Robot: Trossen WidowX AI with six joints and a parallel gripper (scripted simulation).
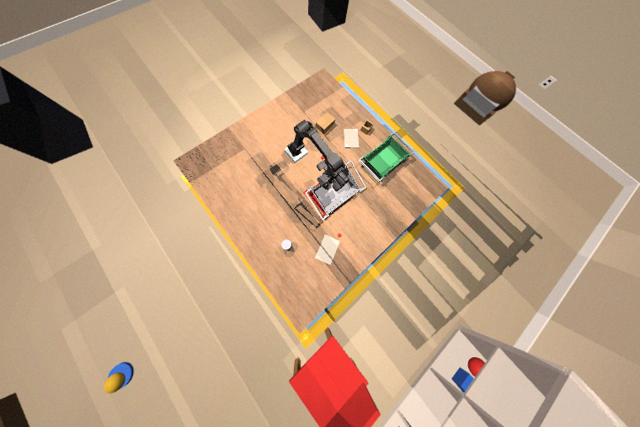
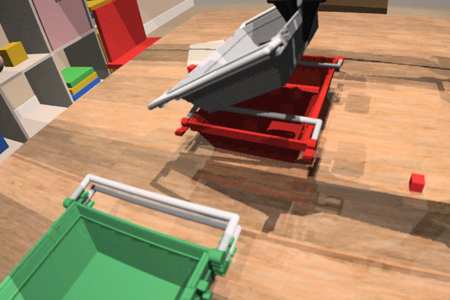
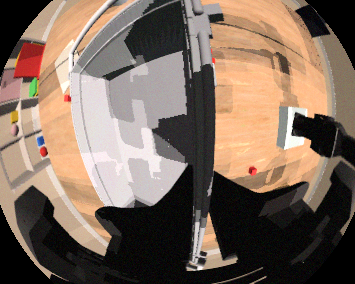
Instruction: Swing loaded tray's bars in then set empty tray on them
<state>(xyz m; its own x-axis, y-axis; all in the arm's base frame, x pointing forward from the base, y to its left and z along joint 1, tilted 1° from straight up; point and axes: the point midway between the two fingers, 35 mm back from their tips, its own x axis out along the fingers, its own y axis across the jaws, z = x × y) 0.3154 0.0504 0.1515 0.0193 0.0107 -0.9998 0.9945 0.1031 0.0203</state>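
The loaded red tray (image 2: 254,141) (image 1: 317,204) stands on the table. Its near wire bar (image 2: 283,116) and far wire bar (image 2: 323,65) lie inward across its top. Its inside is mostly shadowed or covered, and its blocks are hard to make out. My gripper (image 2: 299,25) (image 3: 194,169) is shut on one long wall of the empty grey tray (image 2: 250,82) (image 1: 330,200) (image 3: 153,90). The grey tray hangs over the red tray, steeply tilted, its gripped side high and its other side low. Whether its low side touches the near bar cannot be told.
A green tray (image 1: 387,156) (image 2: 134,278) with wire bars stands beside the red one. One loose red block (image 2: 416,182) (image 3: 252,171) lies on the arm's side, another red block (image 1: 339,235) (image 2: 192,68) beyond the trays. Two cards (image 1: 350,138) (image 1: 327,249) and a white cup (image 1: 286,245) are around.
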